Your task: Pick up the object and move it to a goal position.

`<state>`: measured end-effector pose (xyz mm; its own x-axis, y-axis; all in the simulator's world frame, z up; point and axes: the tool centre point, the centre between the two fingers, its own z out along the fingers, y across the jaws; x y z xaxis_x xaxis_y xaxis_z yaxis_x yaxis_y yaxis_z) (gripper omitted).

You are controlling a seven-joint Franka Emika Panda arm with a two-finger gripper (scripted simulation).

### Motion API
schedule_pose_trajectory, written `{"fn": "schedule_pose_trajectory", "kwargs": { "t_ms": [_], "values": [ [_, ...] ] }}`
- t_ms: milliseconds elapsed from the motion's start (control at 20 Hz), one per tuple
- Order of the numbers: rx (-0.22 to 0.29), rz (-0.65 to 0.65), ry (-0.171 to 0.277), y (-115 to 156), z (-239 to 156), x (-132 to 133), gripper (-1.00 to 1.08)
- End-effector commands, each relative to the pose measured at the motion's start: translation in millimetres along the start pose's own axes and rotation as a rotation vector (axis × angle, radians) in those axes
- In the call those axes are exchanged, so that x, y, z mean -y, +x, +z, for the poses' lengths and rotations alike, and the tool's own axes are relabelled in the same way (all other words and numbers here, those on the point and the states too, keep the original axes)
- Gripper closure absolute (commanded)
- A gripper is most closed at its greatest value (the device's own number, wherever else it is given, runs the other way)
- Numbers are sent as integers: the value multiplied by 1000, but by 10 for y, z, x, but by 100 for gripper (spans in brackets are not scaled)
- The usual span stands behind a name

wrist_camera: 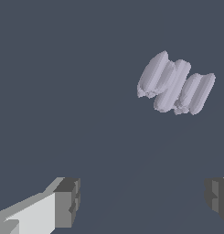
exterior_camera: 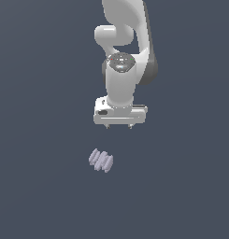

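Note:
The object [exterior_camera: 101,160] is a small pale lavender-grey ridged lump, like a few stacked discs, lying on the dark grey floor. It also shows in the wrist view [wrist_camera: 175,84]. My gripper [exterior_camera: 119,127] hangs above the floor, behind the object and a little toward the exterior view's right, apart from it. Its two short fingertips [exterior_camera: 107,126] stand wide apart and hold nothing. In the wrist view the gripper [wrist_camera: 143,199] shows two grey pads [wrist_camera: 67,201] far apart, with the object off to one side of the gap between them.
The white arm [exterior_camera: 121,51] rises from the gripper toward the top of the exterior view. The floor [exterior_camera: 41,116] is a plain dark grey surface with no other objects showing.

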<state>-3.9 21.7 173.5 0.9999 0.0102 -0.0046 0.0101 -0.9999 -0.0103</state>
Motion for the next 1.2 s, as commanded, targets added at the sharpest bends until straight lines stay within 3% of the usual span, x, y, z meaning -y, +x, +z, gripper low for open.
{"fn": "schedule_pose_trajectory", "kwargs": {
  "t_ms": [0,500,1150],
  "values": [
    [0,0,0,0,0,0,-92],
    [-18,-70,2,58,-157,295,-92],
    [-16,-138,-2,134,-100,226,-92]
  ]
}}
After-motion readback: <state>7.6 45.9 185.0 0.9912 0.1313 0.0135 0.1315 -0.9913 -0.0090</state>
